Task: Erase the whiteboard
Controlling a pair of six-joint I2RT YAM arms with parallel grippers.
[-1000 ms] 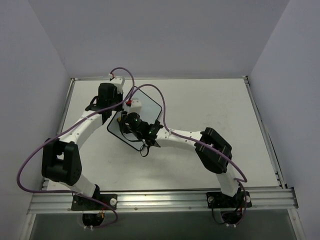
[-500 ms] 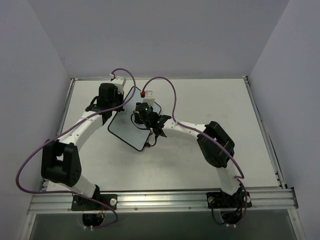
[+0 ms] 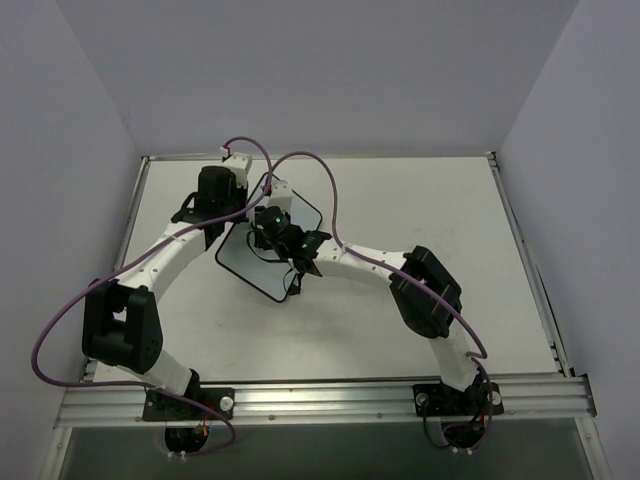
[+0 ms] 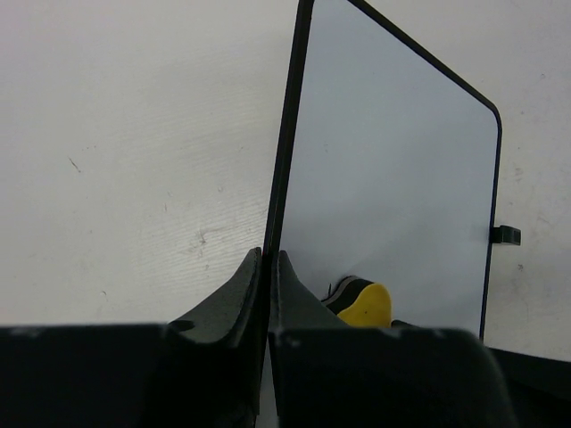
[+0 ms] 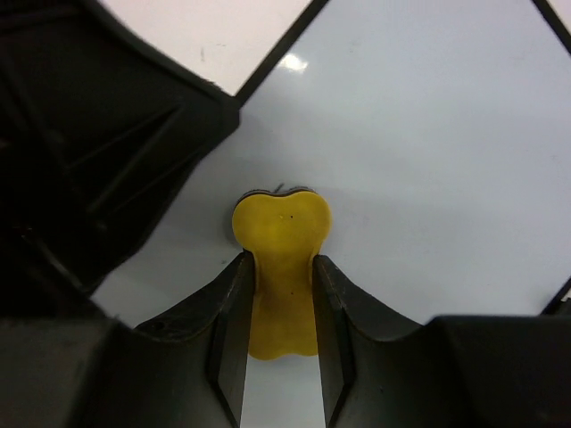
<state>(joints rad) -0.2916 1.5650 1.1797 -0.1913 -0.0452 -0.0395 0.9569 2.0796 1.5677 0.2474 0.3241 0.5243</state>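
ERASER AT WORK: The right end effector [image 5: 281,265] is clamped tight on a yellow eraser [image 5: 281,218], whose working face is held against the whiteboard [image 5: 428,134]. Over the past second it has travelled from the near half of the board up to the far half, and it now works close beside the other arm's grip.

The left end effector [image 4: 268,264] has drawn its fingers in over that same second. It now pinches the thin black frame on the board's left edge, pinning the board while the other arm rubs.

The whiteboard is held up and turned cornerwise over the far-left part of the tabletop [image 3: 430,200], well apart from the right edge.

In both wrist views the white surface that shows is bare, with no writing visible. In the overhead view, the part under the arms is hidden.

Judged from that, the erasing looks largely done. At most a patch under the eraser or the arms is left to pass over.

The risk now is the board dropping under the strokes, should the pinch on its frame prove loose.
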